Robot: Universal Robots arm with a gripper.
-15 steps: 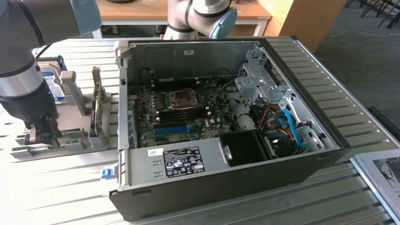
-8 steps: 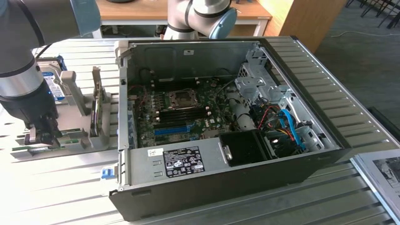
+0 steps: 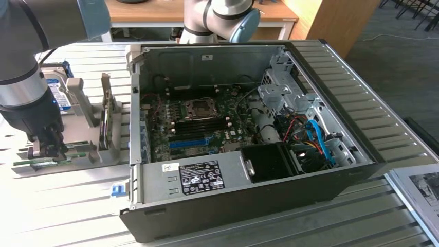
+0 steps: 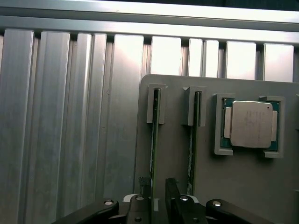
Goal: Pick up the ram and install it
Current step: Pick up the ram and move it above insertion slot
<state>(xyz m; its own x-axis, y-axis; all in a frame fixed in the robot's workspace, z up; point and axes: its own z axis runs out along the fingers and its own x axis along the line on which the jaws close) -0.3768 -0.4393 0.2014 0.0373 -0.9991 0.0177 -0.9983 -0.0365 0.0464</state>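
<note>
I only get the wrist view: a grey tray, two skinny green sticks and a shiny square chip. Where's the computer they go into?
Observer: An open computer case lies on the table, to the exterior view's right of the tray holding the ram.
Operator: Is its inside showing?
Observer: Yes, its upper side is open and the motherboard faces up.
Operator: Anything hiding by the tray?
Observer: A blue-labelled hard drive stands there, partly behind the arm.

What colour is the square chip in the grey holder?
Silver with a green border; the chip shows best in the wrist view.
</note>
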